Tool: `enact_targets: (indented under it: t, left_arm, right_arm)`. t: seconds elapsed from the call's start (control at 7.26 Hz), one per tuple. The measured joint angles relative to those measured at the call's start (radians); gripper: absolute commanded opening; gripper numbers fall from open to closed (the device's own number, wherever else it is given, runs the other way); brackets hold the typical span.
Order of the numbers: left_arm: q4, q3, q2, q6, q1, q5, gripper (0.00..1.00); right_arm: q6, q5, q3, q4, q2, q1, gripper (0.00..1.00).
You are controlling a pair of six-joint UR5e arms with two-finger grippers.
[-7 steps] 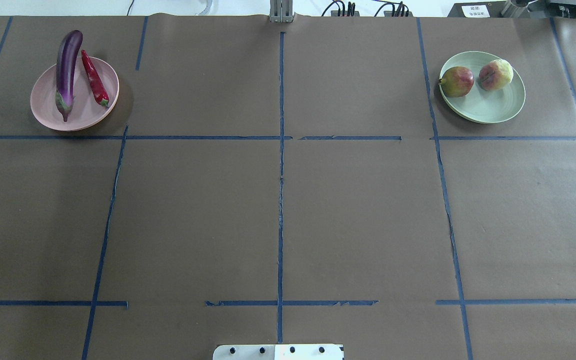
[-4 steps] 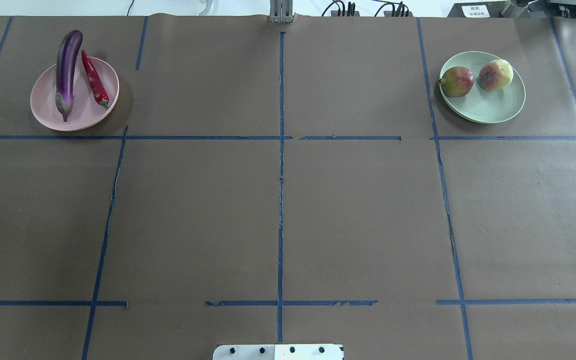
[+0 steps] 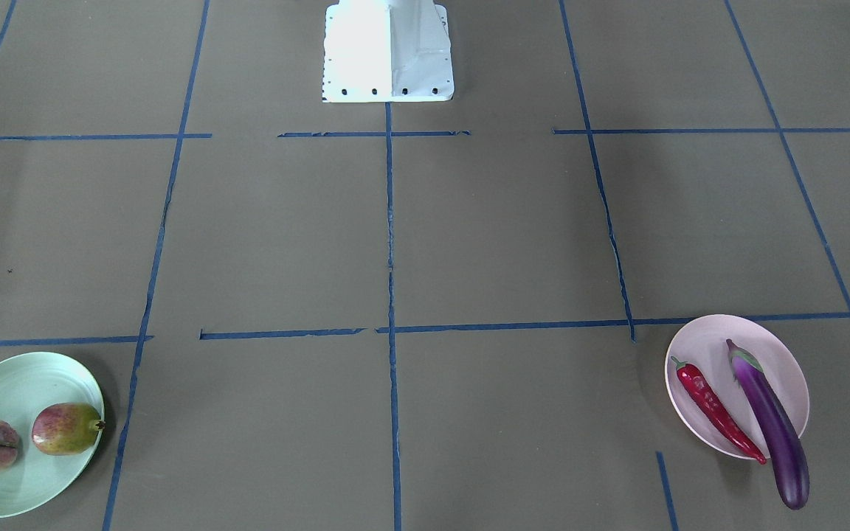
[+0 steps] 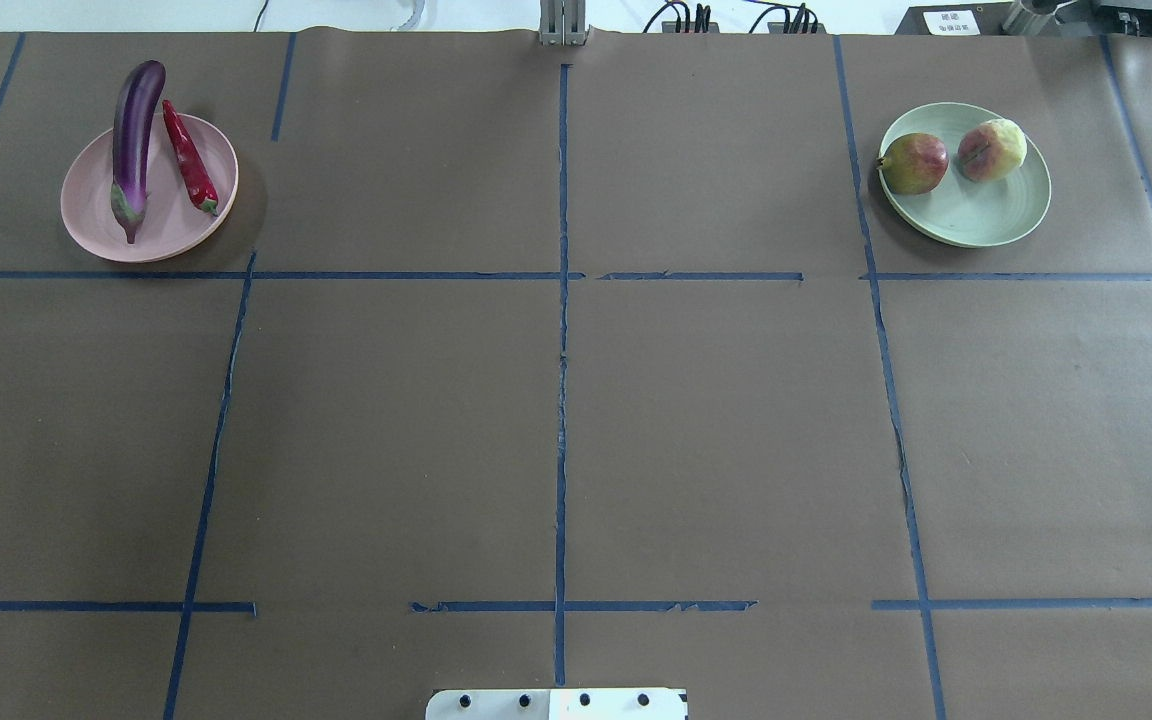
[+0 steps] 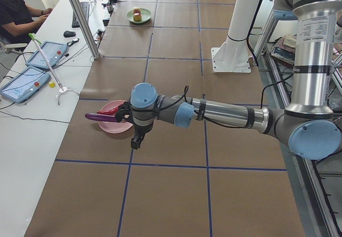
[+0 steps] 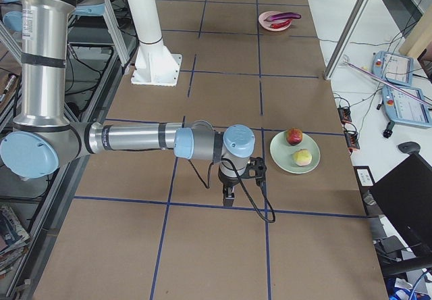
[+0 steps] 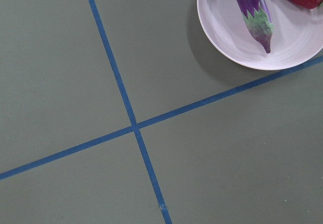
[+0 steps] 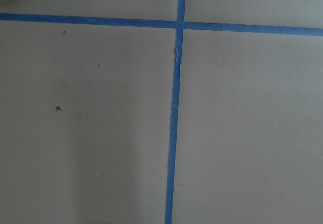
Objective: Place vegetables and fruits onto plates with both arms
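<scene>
- Across the brown counter [image 4: 716,430], seen from over the robot's shoulders, the pink plate [image 4: 168,226] sits far out at 10 o'clock and the mint green plate [image 4: 986,216] far out at 2 o'clock, well apart.
- The eggplant [image 4: 133,140] lies on the pink plate with its green cap toward 6 o'clock and its purple end jutting over the rim at 12 o'clock.
- The red chili pepper [image 4: 189,158] lies alongside the eggplant, at its 3 o'clock side, on the same plate.
- On the mint green plate, the crowned fruit [image 4: 914,163] rests at the 9 o'clock rim, with the pale fruit [image 4: 991,150] just beside it at 3 o'clock.
- The left arm [image 5: 214,111] reaches out high, and the left end effector [image 5: 138,140] points down beside the pink plate. I cannot tell whether it is released or clenched.
- The right arm [image 6: 135,138] stretches likewise, with the right end effector [image 6: 229,195] pointing down near the mint green plate. Its state I cannot tell either.
- Blue tape lines [image 4: 561,300] grid the counter.
</scene>
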Motion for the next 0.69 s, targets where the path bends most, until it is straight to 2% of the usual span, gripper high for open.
enact_targets:
  t: [0.69]
  left_arm:
    - [0.008,-0.036,0.048,0.0,0.01,0.001,1.0]
  right_arm:
    - [0.003,0.009,-0.006,0.004,0.008,-0.002,1.0]
